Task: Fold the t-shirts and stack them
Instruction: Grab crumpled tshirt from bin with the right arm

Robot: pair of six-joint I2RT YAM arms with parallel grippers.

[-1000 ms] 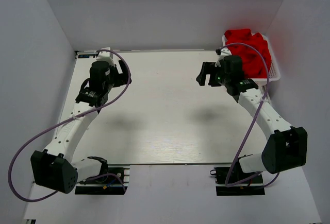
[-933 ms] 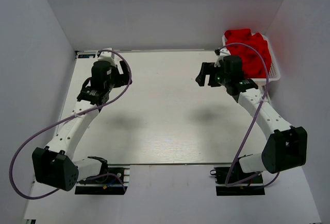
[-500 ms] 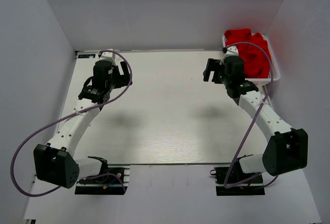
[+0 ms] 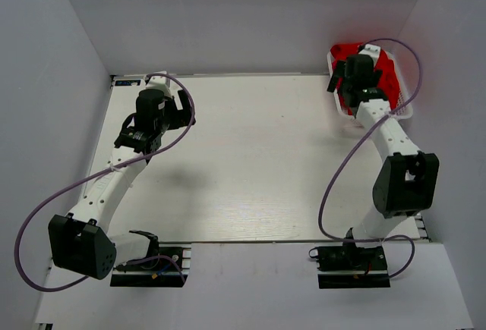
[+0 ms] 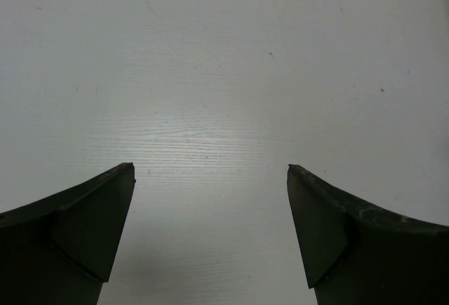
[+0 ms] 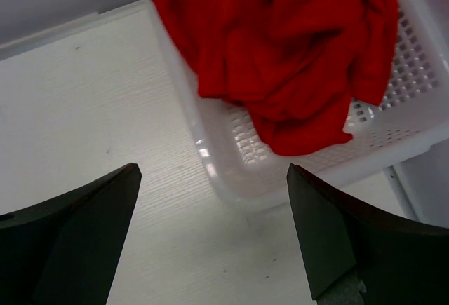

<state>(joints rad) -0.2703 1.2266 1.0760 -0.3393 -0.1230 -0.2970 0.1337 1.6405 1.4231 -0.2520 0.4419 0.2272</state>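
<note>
Crumpled red t-shirts (image 6: 280,45) lie heaped in a white mesh basket (image 6: 295,165) at the far right of the table; they also show in the top view (image 4: 384,72). My right gripper (image 6: 210,175) is open and empty, held above the table just in front of the basket's near corner; in the top view it (image 4: 339,80) sits over the basket's left edge. My left gripper (image 5: 210,172) is open and empty above bare tabletop at the far left (image 4: 182,106).
White walls enclose the table on the left, back and right. The basket (image 4: 404,110) sits against the right wall. Purple cables loop from both arms. The arm bases stand at the near edge.
My right arm has swung right and toward the back, bringing its gripper from over the table to the basket's edge. The left arm has barely moved.
</note>
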